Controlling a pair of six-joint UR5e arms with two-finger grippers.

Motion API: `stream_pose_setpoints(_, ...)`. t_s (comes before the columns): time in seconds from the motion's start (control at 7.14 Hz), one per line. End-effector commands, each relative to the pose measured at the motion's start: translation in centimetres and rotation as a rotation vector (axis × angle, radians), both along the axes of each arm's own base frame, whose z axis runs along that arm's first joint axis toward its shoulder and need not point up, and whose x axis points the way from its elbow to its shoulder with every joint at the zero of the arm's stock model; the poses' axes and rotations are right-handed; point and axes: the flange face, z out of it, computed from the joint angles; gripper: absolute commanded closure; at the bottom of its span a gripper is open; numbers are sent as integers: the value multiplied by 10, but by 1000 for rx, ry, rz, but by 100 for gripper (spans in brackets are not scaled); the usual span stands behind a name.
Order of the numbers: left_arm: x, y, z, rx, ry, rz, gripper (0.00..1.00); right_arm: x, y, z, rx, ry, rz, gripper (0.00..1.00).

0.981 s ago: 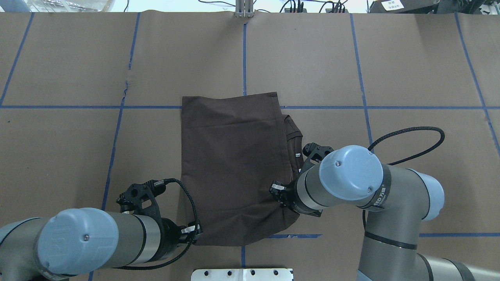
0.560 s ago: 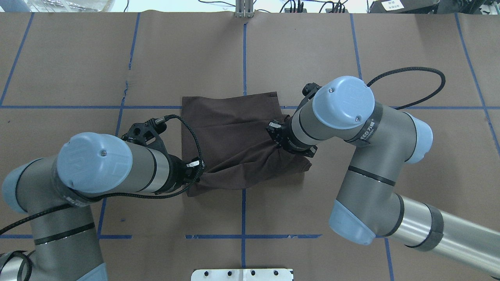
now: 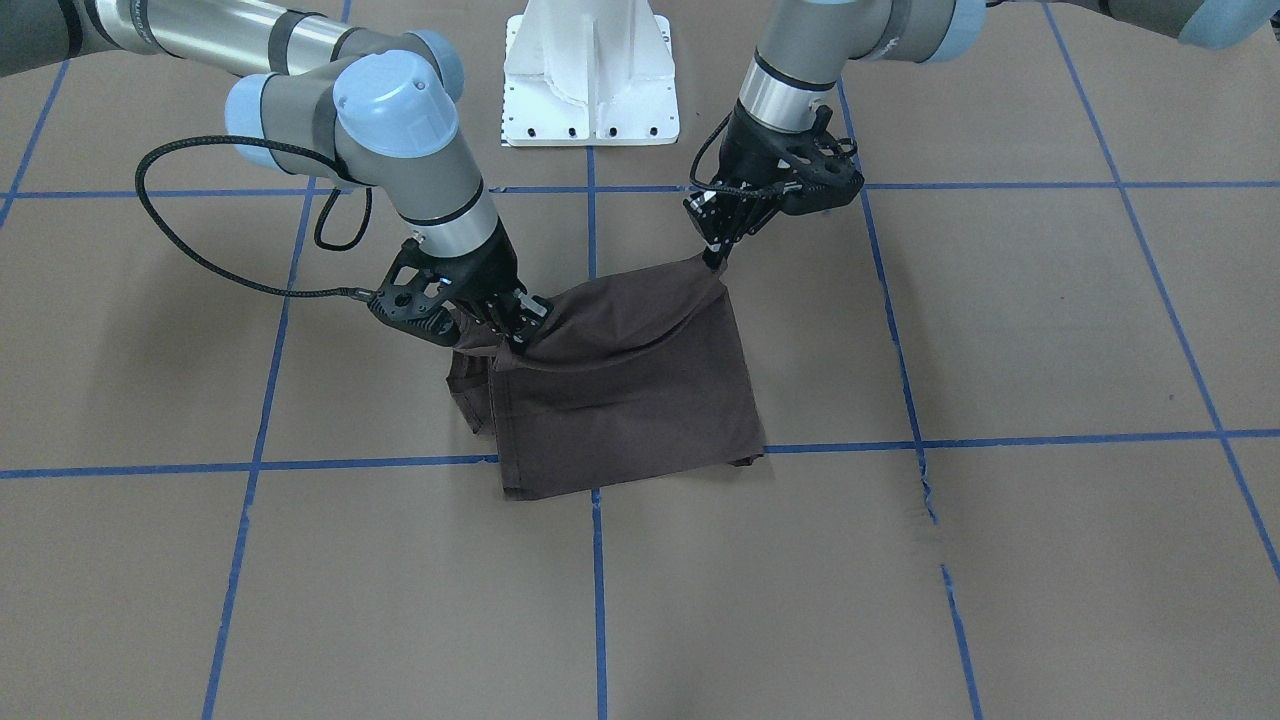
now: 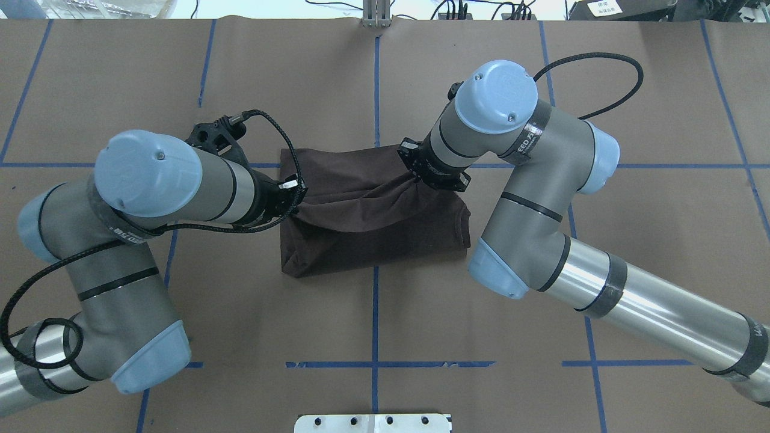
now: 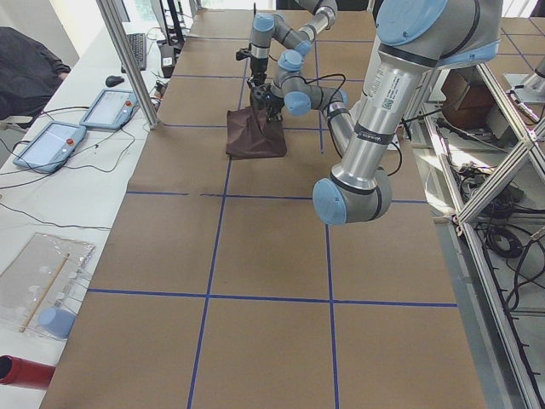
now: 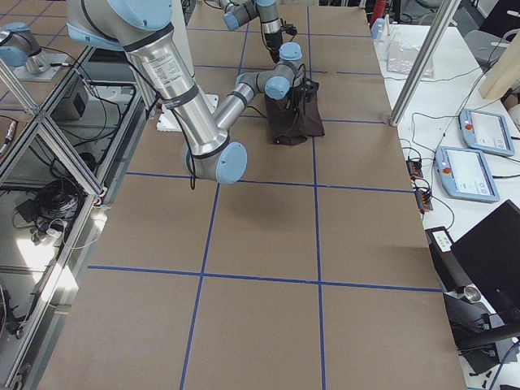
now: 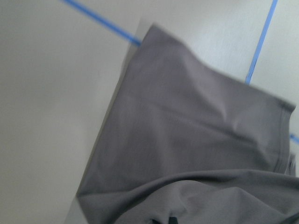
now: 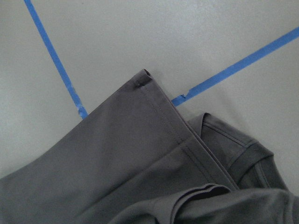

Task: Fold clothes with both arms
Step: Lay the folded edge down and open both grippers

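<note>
The shirt (image 4: 373, 240) lies at desk (image 4: 120, 72) centre, half folded. L pincer (image 3: 714, 262) and R pincer (image 3: 516, 338) each pinch one corner of its raised edge, above the lower layer.

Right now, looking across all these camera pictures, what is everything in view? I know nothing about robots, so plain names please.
T-shirt: one, dark brown, partly folded at the table's middle, one edge lifted.
Table cover: one, brown, spread over the whole table.
Tape lines: several, blue, forming a grid on the cover.
Base plate: one, white, at the robot's edge of the table.
Tablets: two, grey with pale-blue screens, on the white bench beside the table.
Left arm: one, grey with light-blue caps, jaws shut on one end of the T-shirt's lifted edge.
Right arm: one, same colours, jaws shut on the other end of that edge.
</note>
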Motion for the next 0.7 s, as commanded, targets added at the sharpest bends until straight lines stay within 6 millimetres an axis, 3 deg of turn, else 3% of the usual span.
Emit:
stream_pose_setpoints(0.0, 15, -33, 9, 19, 20, -30, 100, -1, -12, -1, 0, 2, 10, 100)
stream_pose_setpoints(0.14, 19, -48, 9, 12, 8, -45, 100, -10, -19, 3, -5, 11, 9, 100)
stream_pose_setpoints(0.28, 8, -66, 12, 21, -5, -68, 100, -22, -32, 5, -9, 14, 15, 100)
stream_pose_setpoints(0.42, 5, -87, 18, 42, -39, -78, 100, -29, -62, 6, -33, 35, 37, 100)
stream_pose_setpoints(0.56, 9, -126, 21, 38, -75, -110, 100, -26, -108, 1, -88, 47, 37, 71)
